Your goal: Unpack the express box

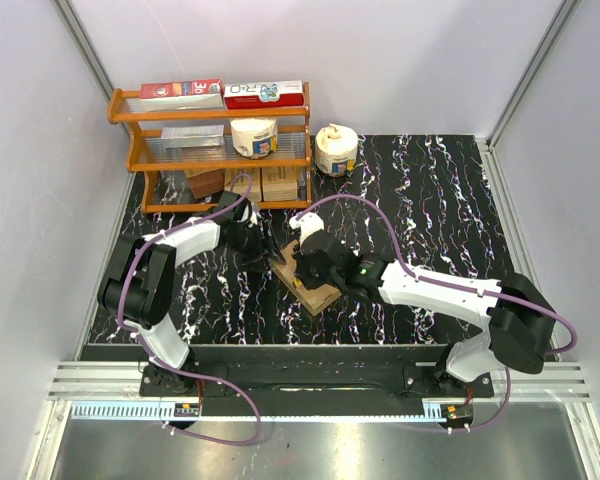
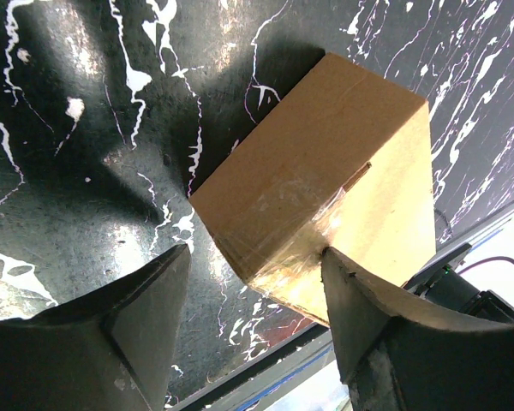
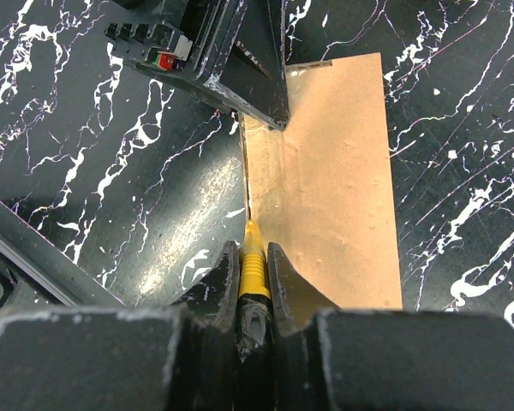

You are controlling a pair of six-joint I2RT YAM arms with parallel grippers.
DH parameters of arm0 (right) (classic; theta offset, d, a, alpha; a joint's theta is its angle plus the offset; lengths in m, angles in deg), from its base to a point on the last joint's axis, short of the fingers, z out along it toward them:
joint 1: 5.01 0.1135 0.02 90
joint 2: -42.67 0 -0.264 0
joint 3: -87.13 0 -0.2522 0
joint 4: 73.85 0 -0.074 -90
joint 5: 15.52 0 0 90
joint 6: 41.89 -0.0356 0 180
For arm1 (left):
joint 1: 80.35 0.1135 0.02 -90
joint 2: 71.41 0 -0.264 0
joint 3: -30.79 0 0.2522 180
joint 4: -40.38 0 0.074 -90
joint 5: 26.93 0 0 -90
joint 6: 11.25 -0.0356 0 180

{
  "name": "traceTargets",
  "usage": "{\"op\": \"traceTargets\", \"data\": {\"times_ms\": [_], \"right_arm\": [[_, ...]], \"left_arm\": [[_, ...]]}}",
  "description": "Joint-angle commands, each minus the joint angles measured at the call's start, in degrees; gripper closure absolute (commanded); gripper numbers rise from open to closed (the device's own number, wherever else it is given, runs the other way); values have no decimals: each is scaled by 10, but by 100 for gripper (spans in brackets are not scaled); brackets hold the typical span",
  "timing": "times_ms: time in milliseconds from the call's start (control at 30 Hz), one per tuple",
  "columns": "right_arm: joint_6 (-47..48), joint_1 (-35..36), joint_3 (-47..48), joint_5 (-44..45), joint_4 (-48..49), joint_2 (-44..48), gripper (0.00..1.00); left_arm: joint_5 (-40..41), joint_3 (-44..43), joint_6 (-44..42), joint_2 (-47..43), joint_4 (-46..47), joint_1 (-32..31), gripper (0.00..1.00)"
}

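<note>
Your right gripper (image 3: 254,248) is clamped tight on a yellow-handled cutter (image 3: 254,272), its tip at the edge of the express box (image 3: 325,171) mid-table; run it shallow along the tape while your left gripper (image 2: 257,257), jaws apart, braces the box end

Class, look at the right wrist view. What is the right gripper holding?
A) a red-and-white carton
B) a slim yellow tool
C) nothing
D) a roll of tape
B: the right gripper is shut on a slim yellow tool, and the tool's tip meets the edge of the express box.
</note>
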Motion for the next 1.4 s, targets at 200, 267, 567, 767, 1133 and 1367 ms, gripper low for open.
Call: {"op": "traceTargets", "data": {"times_ms": [200, 267, 567, 767, 1133, 1367], "right_arm": [[3, 8, -25, 4, -28, 15, 100], [7, 14, -36, 10, -35, 22, 100], [32, 41, -59, 78, -52, 59, 100], [84, 54, -61, 87, -25, 73, 100], [114, 64, -68, 43, -21, 60, 100], [96, 69, -69, 39, -71, 87, 100]], "left_arm": [[44, 5, 1, 29, -13, -2, 35], [44, 1, 0, 33, -14, -2, 36], [56, -3, 4, 45, -21, -2, 39], [65, -10, -3, 52, -25, -2, 39], [75, -43, -8, 67, -33, -2, 40], [92, -68, -9, 82, -43, -2, 42]]}}
